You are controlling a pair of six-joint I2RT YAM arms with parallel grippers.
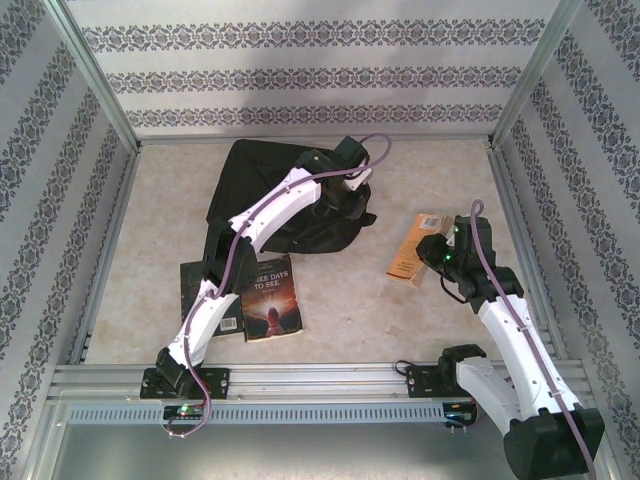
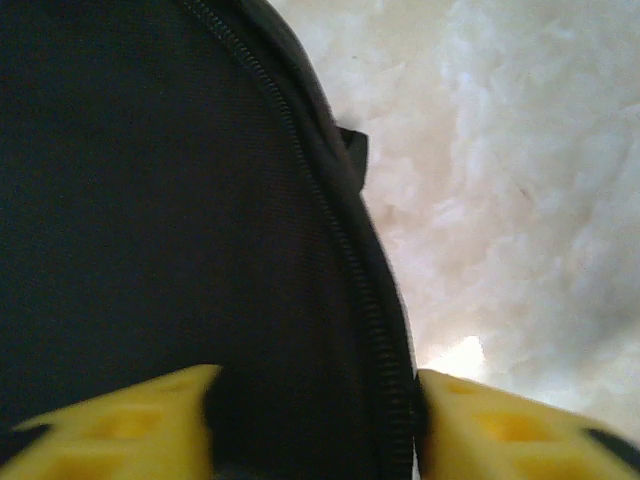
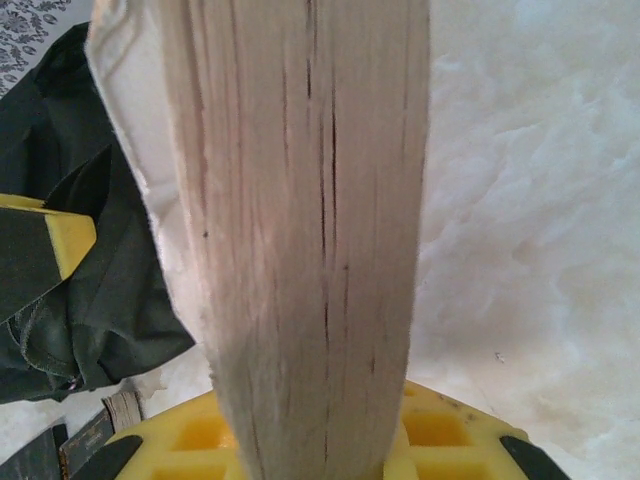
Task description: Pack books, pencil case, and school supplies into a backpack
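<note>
Left gripper point(image 2: 315, 440) is down on the backpack point(image 1: 270, 190) at the far middle of the table point(image 1: 400, 330). Its yellow fingers point(image 2: 130, 425) stand either side of the curved zip point(image 2: 330, 230) with black fabric filling the gap, but whether that's a true pinch, I can't tell. Over on the right, the right gripper point(image 1: 438, 252) has the orange book point(image 3: 300, 220) clamped firm, page edges facing its camera, held off to the right of the bag and apart from it. The black book point(image 1: 190, 285) and Three Days to See point(image 1: 272, 298) lie side by side near the left arm's base, not yet packed. The key here, I'd say, is to get a real bite on that zip edge and lift it so the mouth gapes. Then bring the book in narrow edge first, lined up with the opening. Rush it before the mouth is open and the book likely just shoves the soft fabric along.
</note>
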